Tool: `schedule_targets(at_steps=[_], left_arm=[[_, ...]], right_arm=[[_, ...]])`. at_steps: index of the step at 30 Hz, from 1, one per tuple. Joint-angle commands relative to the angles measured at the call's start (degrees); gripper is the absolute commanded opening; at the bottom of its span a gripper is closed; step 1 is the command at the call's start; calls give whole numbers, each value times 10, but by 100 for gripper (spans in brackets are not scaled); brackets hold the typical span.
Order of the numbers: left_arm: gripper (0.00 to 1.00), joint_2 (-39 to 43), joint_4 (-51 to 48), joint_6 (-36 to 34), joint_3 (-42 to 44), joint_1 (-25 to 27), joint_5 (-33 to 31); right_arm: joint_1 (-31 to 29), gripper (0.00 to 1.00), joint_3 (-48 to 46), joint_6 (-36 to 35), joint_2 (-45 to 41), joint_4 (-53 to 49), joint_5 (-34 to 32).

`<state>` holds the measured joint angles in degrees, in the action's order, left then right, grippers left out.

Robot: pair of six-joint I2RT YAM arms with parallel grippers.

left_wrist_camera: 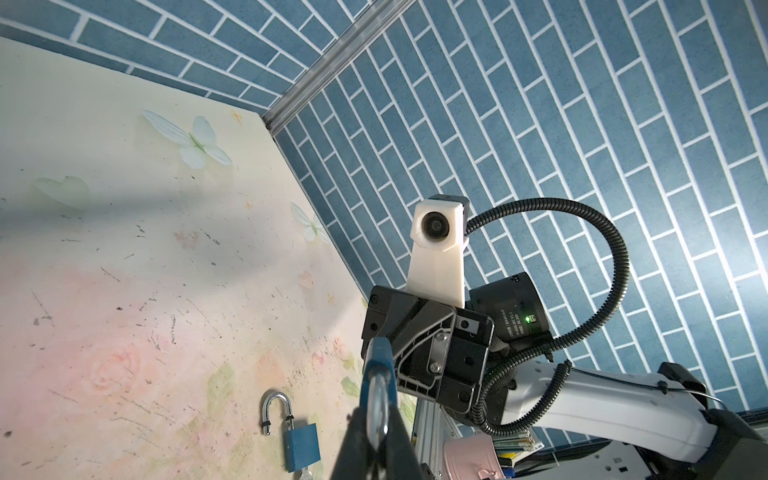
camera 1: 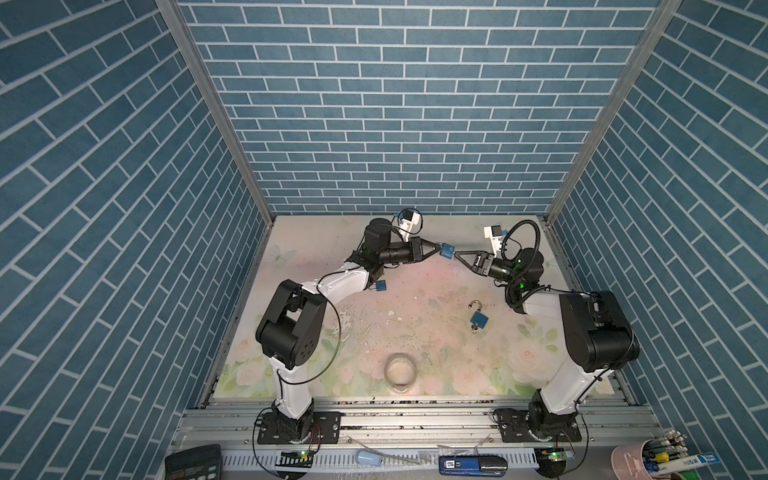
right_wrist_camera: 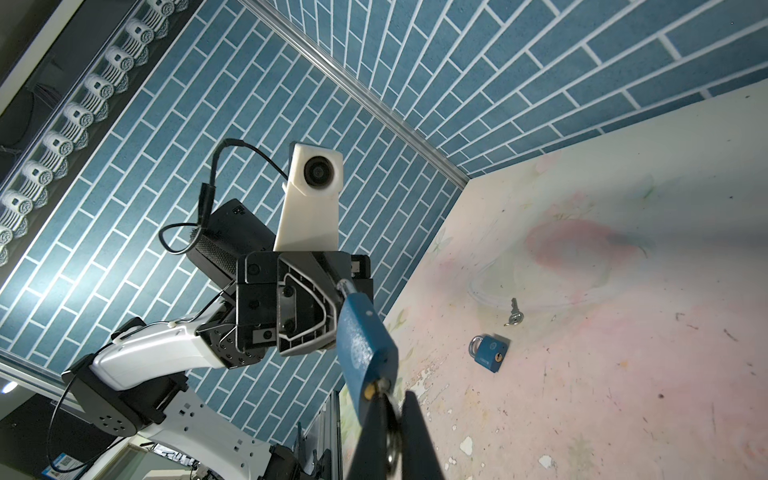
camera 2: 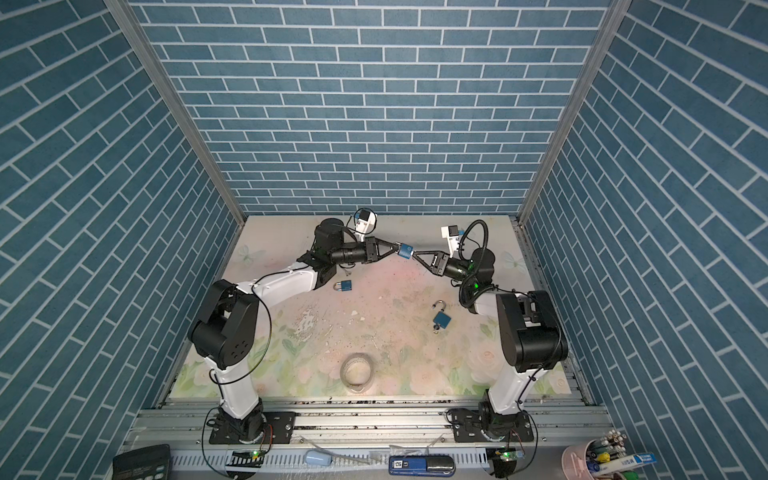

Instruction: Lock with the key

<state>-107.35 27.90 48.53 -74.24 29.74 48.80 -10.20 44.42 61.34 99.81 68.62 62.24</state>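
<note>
Black left gripper (camera 1: 437, 248) clamping the shackle (left_wrist_camera: 376, 409) of a blue padlock (camera 1: 448, 250), holding it aloft over the floral table (camera 1: 415, 299), right gripper (camera 1: 458, 254) pinching the key (right_wrist_camera: 382, 386) sitting in its keyhole, second padlock (camera 1: 478, 319) lying open below.

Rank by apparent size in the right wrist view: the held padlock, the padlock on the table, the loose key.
1. held padlock, though nearness to the camera enlarges it
2. table padlock
3. loose key
</note>
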Motion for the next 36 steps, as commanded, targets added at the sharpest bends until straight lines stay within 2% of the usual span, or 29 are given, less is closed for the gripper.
schedule_targets(at_steps=[1,7,16,20,28,32,36], left_arm=[[0,-9,31,4,-8,10,12],[0,-17,15,-5,-19,6,25],[0,-18,6,-5,-3,-20,33],[0,-22,36,17,11,-32,30],[0,-58,199,142,31,-55,44],[0,-64,195,142,31,-55,46],[0,-66,136,116,27,-55,71]], right_arm=[[-8,3,20,14,6,41,16],[-3,0,10,9,6,33,-3],[16,0,-28,-140,-62,-172,-104],[28,0,-45,-141,-70,-177,-121],[41,0,-70,-128,-67,-141,-111],[44,0,-76,-128,-71,-141,-115],[59,0,-87,-132,-91,-167,-130]])
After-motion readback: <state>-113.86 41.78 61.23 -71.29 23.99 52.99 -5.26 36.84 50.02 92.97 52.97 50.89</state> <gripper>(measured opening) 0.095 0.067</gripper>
